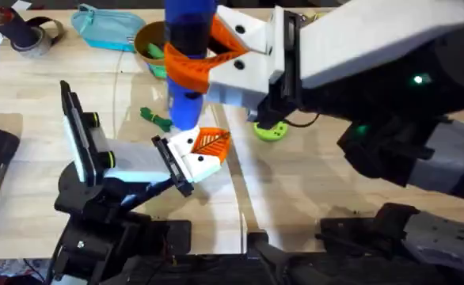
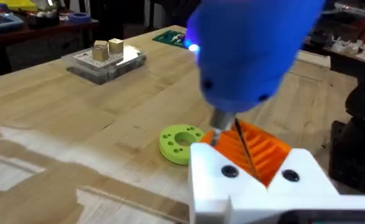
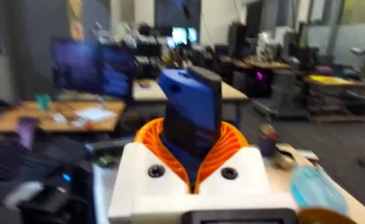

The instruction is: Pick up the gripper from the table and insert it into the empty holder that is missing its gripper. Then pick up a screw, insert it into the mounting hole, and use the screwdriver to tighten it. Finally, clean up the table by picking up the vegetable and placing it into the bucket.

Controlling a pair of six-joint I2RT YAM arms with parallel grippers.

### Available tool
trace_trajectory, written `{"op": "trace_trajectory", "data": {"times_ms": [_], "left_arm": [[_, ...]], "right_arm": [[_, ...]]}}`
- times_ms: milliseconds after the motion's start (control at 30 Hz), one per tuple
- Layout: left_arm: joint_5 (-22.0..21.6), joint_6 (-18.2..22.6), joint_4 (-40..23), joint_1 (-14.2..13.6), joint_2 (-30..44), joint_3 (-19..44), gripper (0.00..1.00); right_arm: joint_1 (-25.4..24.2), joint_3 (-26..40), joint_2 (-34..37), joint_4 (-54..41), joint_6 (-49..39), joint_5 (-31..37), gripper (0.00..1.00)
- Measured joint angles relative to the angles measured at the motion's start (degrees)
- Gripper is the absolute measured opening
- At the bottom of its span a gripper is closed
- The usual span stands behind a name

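Observation:
My right gripper (image 1: 204, 54) reaches in from the right and is shut on the blue screwdriver (image 1: 188, 32), which stands upright between its orange ribbed fingers (image 3: 229, 146). The metal tip (image 2: 220, 127) hangs near the white gripper (image 1: 196, 158) with its orange finger. That gripper sits in the black holder (image 1: 173, 165) at the tip of the left arm. Seen from the left wrist, the white block (image 2: 257, 177) shows two dark holes, and the left gripper (image 2: 248, 140) has its orange fingers pressed together. The green vegetable (image 1: 157, 119) lies on the table (image 1: 311, 166) just left of the screwdriver.
The tan bucket (image 1: 146, 38) stands at the back, partly behind the screwdriver, with a teal pouch (image 1: 105, 28) to its left and tape rolls (image 1: 34, 36) at the far left. A lime-green ring disc (image 1: 269, 131) lies right of the gripper. A clear box (image 2: 108, 59) sits farther off.

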Motion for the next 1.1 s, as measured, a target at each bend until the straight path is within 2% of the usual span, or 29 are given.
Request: {"op": "trace_trajectory", "data": {"times_ms": [200,367,500,633,833,967,1100], "left_arm": [[0.0,0.01,0.0,0.0,0.01,0.0,0.015],[0.01,0.01,0.0,0.0,0.0,0.0,0.015],[0.01,0.01,0.0,0.0,0.01,0.0,0.015],[0.02,-0.01,-0.02,0.0,0.0,0.0,0.015],[0.01,0.01,0.0,0.0,0.0,0.0,0.015],[0.02,0.0,-0.01,0.0,0.0,0.0,0.015],[0.01,0.0,0.0,0.0,0.01,0.0,0.015]], "right_arm": [[-7.93,0.0,0.0,-8.2,-12.78,0.52,0.022],[-16.4,0.0,0.01,-15.78,-24.02,5.27,0.022],[-20.89,0.09,1.01,-24.63,-35.46,8.7,0.022],[-22.34,0.15,3.77,-34.05,-50.03,13.66,0.022],[-22.47,0.11,9.99,-41.27,-67.49,27.35,0.022],[-22.59,0.11,14.15,-42.74,-75.04,34.04,0.022],[-22.57,0.13,18.54,-43.7,-78.9,36.93,0.022]]}}
